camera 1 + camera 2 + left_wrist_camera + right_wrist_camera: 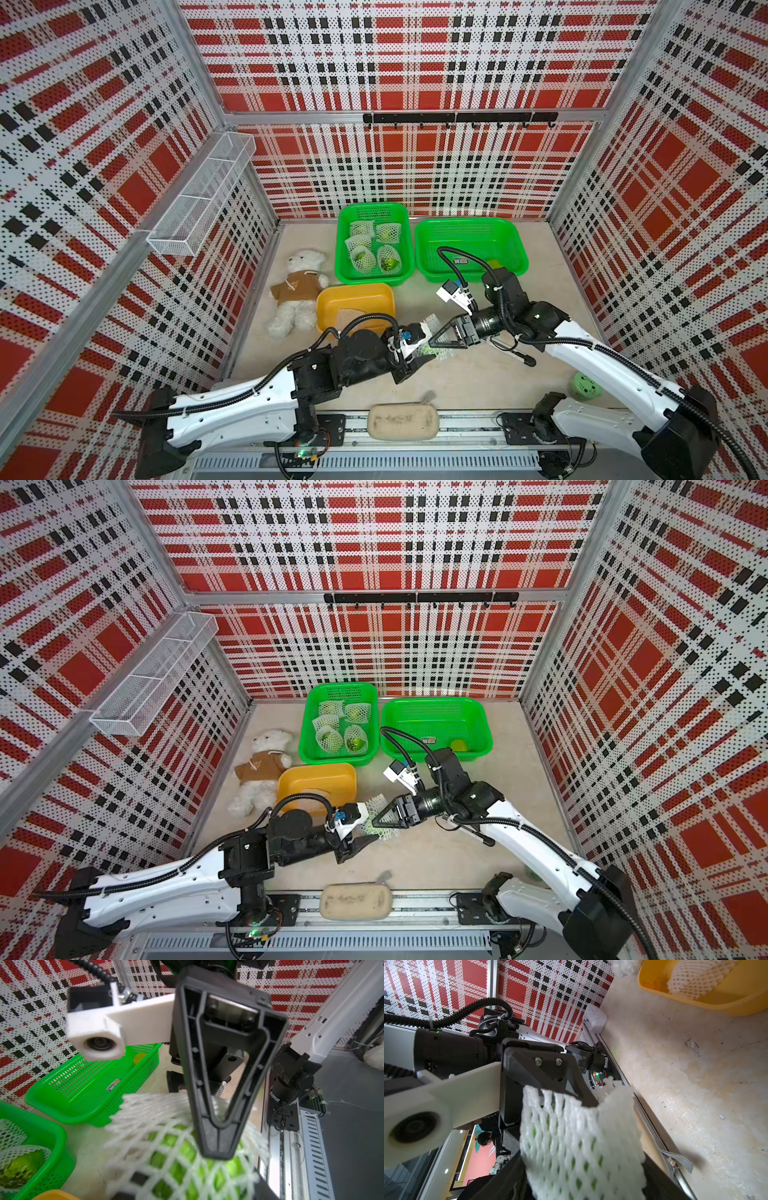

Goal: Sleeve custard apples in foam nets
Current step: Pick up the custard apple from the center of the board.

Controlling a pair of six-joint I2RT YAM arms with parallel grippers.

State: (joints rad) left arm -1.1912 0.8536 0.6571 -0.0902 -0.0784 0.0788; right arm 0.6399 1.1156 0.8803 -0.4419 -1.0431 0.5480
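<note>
Left arm (232, 399): it lies low and long, and the forearm reaches inward from my near left. The left wrist (361, 353) is level.

Left hand (420, 351): it points straight at the right hand (433, 341). The two meet tip to tip, almost touching.

Right arm (598, 357): it comes in from my near right and bends at a raised joint on the far side. From there it turns back toward the left hand. The right wrist (490, 322) is rolled, so one triangular finger (218, 1140) shows broadside.

Grip: in each wrist view that hand's own fingers stand apart, with a net (581, 1147) filling the gap. The left hand clamps it, but I cannot tell whether the right hand clamps it too.
</note>
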